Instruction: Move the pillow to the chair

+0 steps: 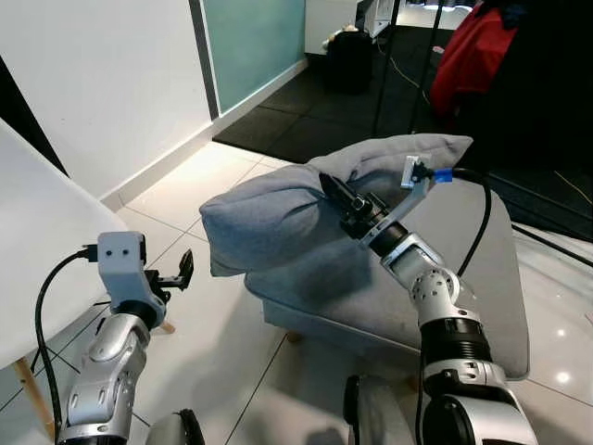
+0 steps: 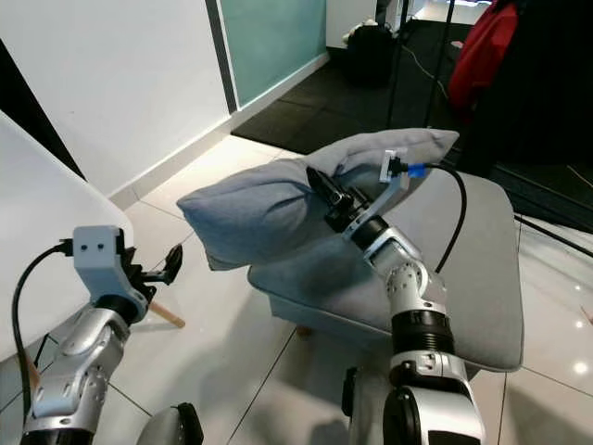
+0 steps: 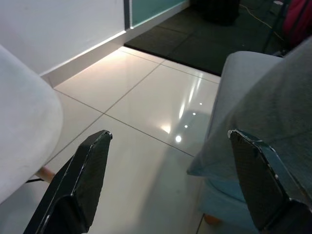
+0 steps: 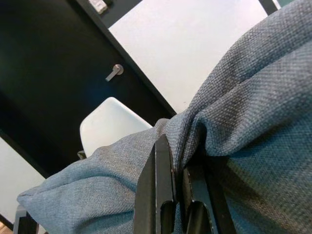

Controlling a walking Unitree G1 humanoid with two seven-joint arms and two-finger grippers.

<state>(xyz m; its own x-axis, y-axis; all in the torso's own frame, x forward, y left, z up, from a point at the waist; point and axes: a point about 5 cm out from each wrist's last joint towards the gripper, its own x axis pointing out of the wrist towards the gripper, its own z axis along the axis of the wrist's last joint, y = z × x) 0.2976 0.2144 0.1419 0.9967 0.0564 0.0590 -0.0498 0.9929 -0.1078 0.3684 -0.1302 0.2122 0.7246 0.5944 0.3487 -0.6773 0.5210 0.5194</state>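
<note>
Above a grey ottoman (image 1: 482,278), the right claw (image 1: 335,193) pinches the grey pillow (image 1: 278,222); the left claw (image 1: 181,271) hangs open beside the white chair (image 1: 37,241).

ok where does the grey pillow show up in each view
left eye view: pillow centre, pinched by the right hand.
right eye view: centre-left.
left wrist view: grey fabric at the right edge.
right wrist view: across the lower frame.
Shared landmark: white chair.
</note>
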